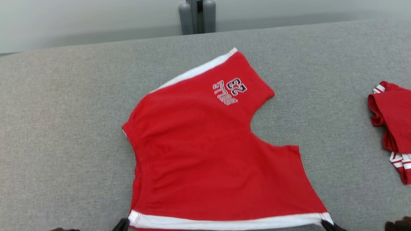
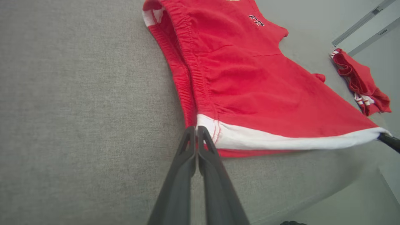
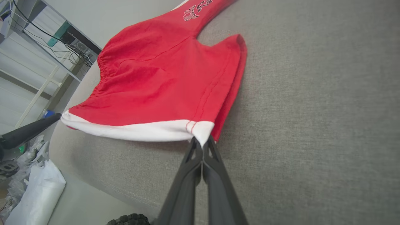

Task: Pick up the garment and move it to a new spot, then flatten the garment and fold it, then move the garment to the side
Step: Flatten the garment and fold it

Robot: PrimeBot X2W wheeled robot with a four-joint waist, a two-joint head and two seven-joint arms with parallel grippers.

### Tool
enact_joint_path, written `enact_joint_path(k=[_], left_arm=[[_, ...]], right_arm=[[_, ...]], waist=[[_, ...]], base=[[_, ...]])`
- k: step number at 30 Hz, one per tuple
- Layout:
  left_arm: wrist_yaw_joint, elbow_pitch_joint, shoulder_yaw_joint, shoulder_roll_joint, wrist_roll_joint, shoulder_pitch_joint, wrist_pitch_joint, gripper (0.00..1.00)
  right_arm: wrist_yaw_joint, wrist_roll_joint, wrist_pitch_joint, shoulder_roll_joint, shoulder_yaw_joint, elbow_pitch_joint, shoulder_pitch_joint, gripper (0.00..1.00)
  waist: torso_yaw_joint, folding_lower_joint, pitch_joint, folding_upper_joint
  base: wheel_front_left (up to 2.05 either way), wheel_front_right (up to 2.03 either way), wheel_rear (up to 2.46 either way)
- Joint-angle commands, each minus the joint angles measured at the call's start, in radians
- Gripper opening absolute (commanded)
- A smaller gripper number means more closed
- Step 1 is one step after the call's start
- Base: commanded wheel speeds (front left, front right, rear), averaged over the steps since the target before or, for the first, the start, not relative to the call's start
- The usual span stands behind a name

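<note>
The garment [image 1: 206, 146] is a pair of red shorts with white side bands and a "23" print, spread mostly flat on the grey table [image 1: 55, 117]. Its near white band is stretched taut between my two grippers. My left gripper [image 1: 125, 223] is shut on the band's left corner, and the left wrist view shows its fingertips [image 2: 197, 129] pinched at that corner of the garment [image 2: 250, 78]. My right gripper [image 1: 327, 223] is shut on the right corner; in the right wrist view the white corner of the garment [image 3: 162, 84] sits between its closed tips [image 3: 202, 143].
A second red garment with white stripes [image 1: 401, 132] lies bunched at the table's right edge. A grey post [image 1: 197, 13] stands behind the far edge. The table's near edge runs just below my grippers. A white bag [image 3: 37, 193] lies on the floor.
</note>
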Motion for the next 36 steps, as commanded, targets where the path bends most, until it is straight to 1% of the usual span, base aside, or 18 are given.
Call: enact_joint_path(k=[1,4,7,11,16,18,21,23,24,25,27,29,33,35,36], left_arm=[[0.009,-0.024,0.008,0.013,-0.008,0.015,0.010,0.00],[0.028,-0.072,0.021,0.037,-0.023,0.057,0.043,0.00],[0.039,-0.110,0.029,0.058,-0.025,0.074,0.065,0.00],[0.053,-0.139,0.045,0.050,-0.032,0.055,0.059,0.00],[0.045,-0.145,0.043,0.029,-0.025,-0.010,0.039,0.00],[0.046,-0.134,0.052,0.013,-0.025,-0.053,0.026,0.00],[0.033,-0.118,0.052,-0.007,-0.021,-0.134,0.007,0.00],[0.024,-0.103,0.047,-0.026,-0.016,-0.199,-0.002,0.00],[0.028,-0.089,0.047,-0.022,0.002,-0.233,-0.004,0.00],[0.030,-0.076,0.048,-0.029,0.008,-0.270,-0.013,0.00],[0.029,-0.043,0.043,-0.051,0.024,-0.335,-0.025,0.00],[0.032,-0.014,0.045,-0.070,0.033,-0.403,-0.044,0.00],[0.018,0.061,0.032,-0.101,0.055,-0.521,-0.068,0.00],[0.010,0.098,0.022,-0.122,0.058,-0.568,-0.080,0.00],[0.010,0.098,0.022,-0.122,0.058,-0.568,-0.080,0.00]], right_arm=[[0.001,0.009,0.030,-0.017,-0.022,-0.015,0.026,0.00],[0.001,0.020,0.087,-0.025,-0.079,-0.063,0.074,0.00],[0.001,0.022,0.133,-0.018,-0.115,-0.107,0.100,0.00],[0.001,-0.005,0.174,-0.012,-0.143,-0.148,0.075,0.00],[0.000,-0.066,0.150,0.020,-0.210,-0.165,-0.008,0.00],[0.000,-0.111,0.132,0.032,-0.241,-0.158,-0.066,0.00],[0.000,-0.125,0.111,0.074,-0.250,-0.135,-0.171,0.00],[0.000,-0.146,0.096,0.085,-0.245,-0.110,-0.268,0.00],[0.000,-0.155,0.091,0.088,-0.232,-0.091,-0.316,0.00],[0.000,-0.174,0.087,0.081,-0.216,-0.069,-0.367,0.00],[0.001,-0.160,0.078,0.081,-0.169,-0.017,-0.478,0.00],[0.000,-0.166,0.078,0.053,-0.128,0.047,-0.593,0.00],[0.001,-0.136,0.073,0.013,-0.032,0.166,-0.805,0.00],[0.000,-0.127,0.072,-0.019,0.012,0.238,-0.897,0.00],[0.000,-0.127,0.072,-0.019,0.012,0.238,-0.897,0.00]], waist=[[0.000,0.0000,-0.012,0.0000],[0.000,0.0000,-0.017,0.0000],[-0.002,0.0000,-0.017,0.0000],[-0.003,0.0000,-0.013,0.0000],[0.000,0.0000,0.005,0.0000],[0.002,0.0000,0.017,0.0000],[0.005,0.0000,0.046,0.0000],[0.010,0.0000,0.078,0.0000],[0.012,0.0000,0.094,0.0000],[0.016,0.0000,0.114,0.0000],[0.025,0.0000,0.149,0.0000],[0.041,0.0000,0.192,0.0000],[0.085,0.0000,0.267,0.0000],[0.107,0.0000,0.293,0.0000],[0.107,0.0000,0.293,0.0000]], base=[[0.00,0.00,0.00],[0.00,0.00,0.00],[0.00,0.00,0.00],[0.00,0.00,0.00],[0.00,0.00,0.00],[0.00,0.00,0.00],[0.00,0.00,0.00],[0.00,0.00,0.00],[0.00,0.00,0.00],[0.00,0.00,0.00],[0.00,0.00,0.00],[0.00,0.00,0.00],[0.00,0.00,0.00],[0.00,0.00,0.00],[0.00,0.00,0.00]])
